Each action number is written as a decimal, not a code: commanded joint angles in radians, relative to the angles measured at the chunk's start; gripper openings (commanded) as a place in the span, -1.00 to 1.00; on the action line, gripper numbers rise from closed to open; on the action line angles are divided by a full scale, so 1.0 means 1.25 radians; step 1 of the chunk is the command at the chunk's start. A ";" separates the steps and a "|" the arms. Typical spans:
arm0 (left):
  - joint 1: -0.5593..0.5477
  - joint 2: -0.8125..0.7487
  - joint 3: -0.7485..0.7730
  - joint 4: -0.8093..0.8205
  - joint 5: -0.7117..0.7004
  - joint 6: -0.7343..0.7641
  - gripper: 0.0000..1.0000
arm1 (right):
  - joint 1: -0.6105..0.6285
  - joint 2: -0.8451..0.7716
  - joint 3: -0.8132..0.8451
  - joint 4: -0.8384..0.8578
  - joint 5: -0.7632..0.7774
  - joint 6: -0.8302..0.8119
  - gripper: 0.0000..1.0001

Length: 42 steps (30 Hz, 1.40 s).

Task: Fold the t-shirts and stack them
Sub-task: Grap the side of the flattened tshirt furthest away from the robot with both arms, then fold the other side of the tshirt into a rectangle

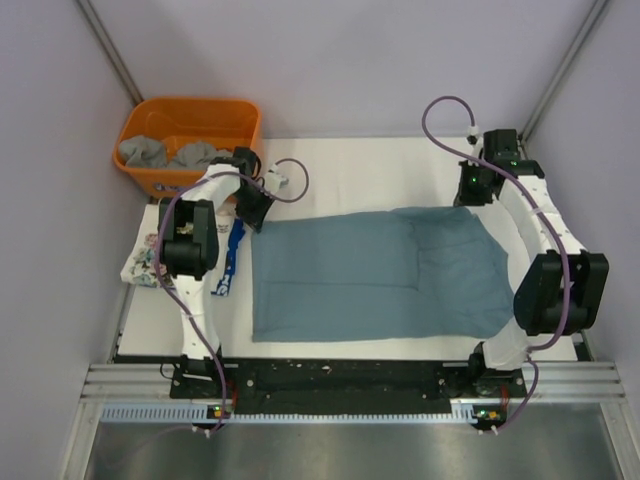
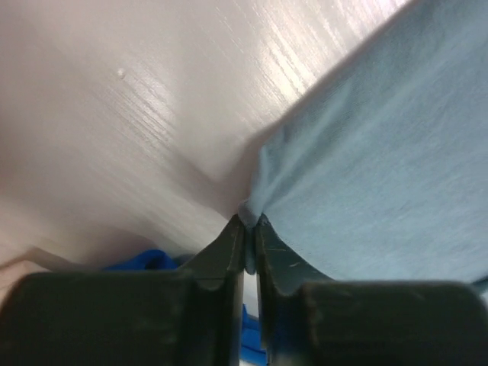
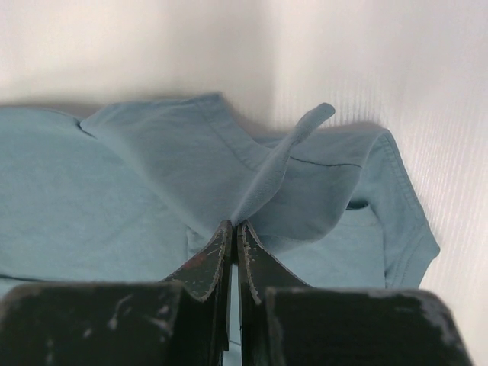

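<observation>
Top external: left gripper (image 1: 256,220) and right gripper (image 1: 468,199) tight on blue-grey t-shirt (image 1: 370,275).

Left hand (image 2: 249,223) tight on blue-grey t-shirt (image 2: 381,168) edge

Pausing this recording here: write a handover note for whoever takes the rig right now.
Left gripper shut on the far-left corner of the blue shirt; right gripper shut on its cloth at the far-right end.
Blue shirt spread on the table; floral shirt folded at left; grey shirts in the tub.
Done: floral shirt folded. Left: fold the blue one, stack it, then the grey ones.
</observation>
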 commanded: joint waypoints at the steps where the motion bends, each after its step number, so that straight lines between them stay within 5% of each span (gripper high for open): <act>1: 0.000 -0.035 -0.017 0.039 0.042 0.014 -0.98 | 0.000 -0.053 -0.005 0.018 0.017 -0.009 -1.00; 14: -0.015 -0.420 -0.366 0.129 0.098 0.165 -1.00 | -0.036 -0.236 -0.154 -0.042 0.154 0.104 -1.00; 25: -0.041 -0.515 -0.564 0.123 0.125 0.227 -1.00 | -0.242 -0.585 -0.567 0.141 0.025 0.320 -1.00; 36: -0.047 -0.569 -0.621 0.096 0.113 0.262 -1.00 | -0.296 -0.585 -0.666 0.195 0.038 0.368 -1.00; 38: -0.047 -0.560 -0.622 0.081 0.101 0.270 -0.85 | -0.297 -0.613 -0.682 0.199 0.068 0.380 -1.00; 40: -0.047 -0.560 -0.615 0.047 0.101 0.286 -0.40 | -0.298 -0.645 -0.697 0.196 0.096 0.391 -0.91; 42: -0.046 -0.577 -0.600 0.003 0.114 0.307 0.12 | -0.298 -0.673 -0.694 0.162 0.158 0.403 -0.25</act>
